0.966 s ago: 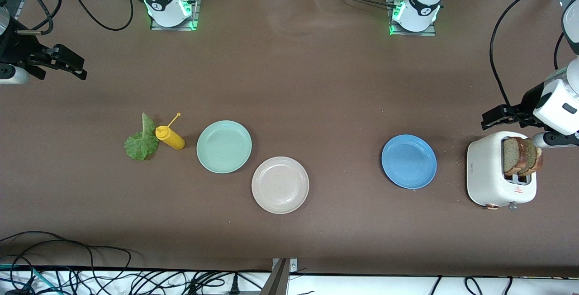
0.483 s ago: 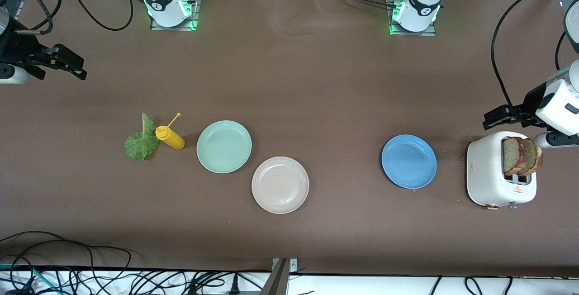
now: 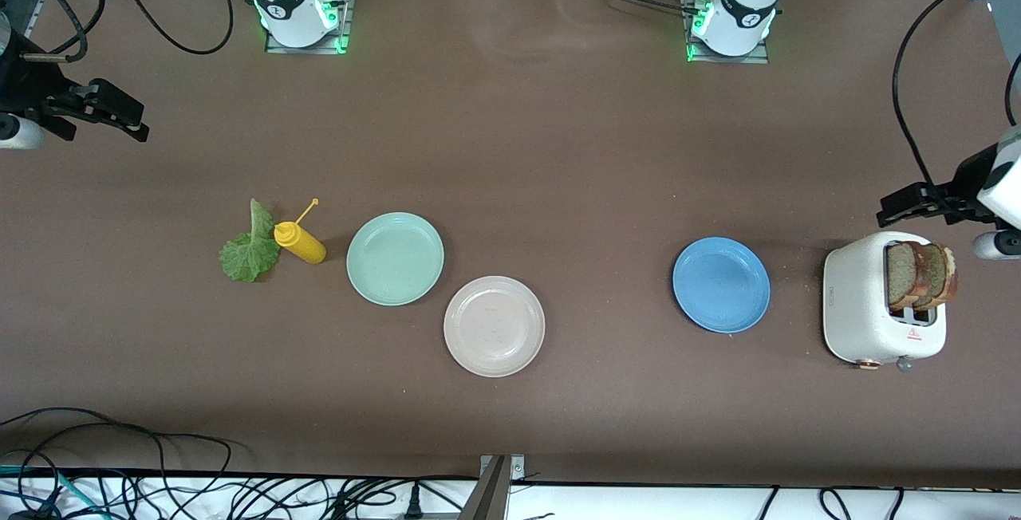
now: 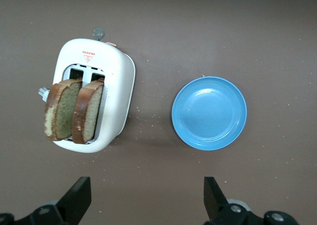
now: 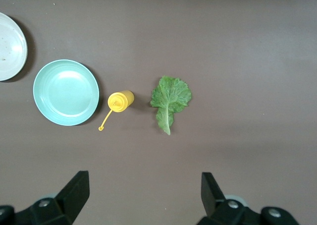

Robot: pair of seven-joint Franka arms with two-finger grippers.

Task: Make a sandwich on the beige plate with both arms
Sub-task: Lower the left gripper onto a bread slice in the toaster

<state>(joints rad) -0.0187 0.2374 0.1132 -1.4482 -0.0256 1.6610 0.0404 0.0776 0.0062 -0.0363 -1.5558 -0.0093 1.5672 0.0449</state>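
A brown counter (image 3: 558,145) fills the scene, with two white robot arms based along one edge and loose cables along the other.

The left gripper (image 3: 917,205) hangs in the air at its own end of the counter, its fingers spread and empty. Just beside and below it stands a white toaster (image 3: 865,305) with two brown-crusted bread slices (image 3: 917,273) standing up out of its slots; a blue plate (image 3: 721,285) lies a little farther toward the middle.

The right gripper (image 3: 100,109) hangs at the other end, also spread and empty. Below it, toward the middle, lie a green lettuce leaf (image 3: 249,249) and a yellow squeeze bottle (image 3: 301,242) close to it, then a mint green plate (image 3: 395,258).

The beige plate (image 3: 494,326) sits bare near the middle, well apart from both grippers, so the sandwich is not yet begun.

Likely risks: the slices stand close together, so a grasp may catch both or tip the toaster; reaching for the lettuce may knock the bottle; the mint plate, just beside the beige one, could be mistaken for it.
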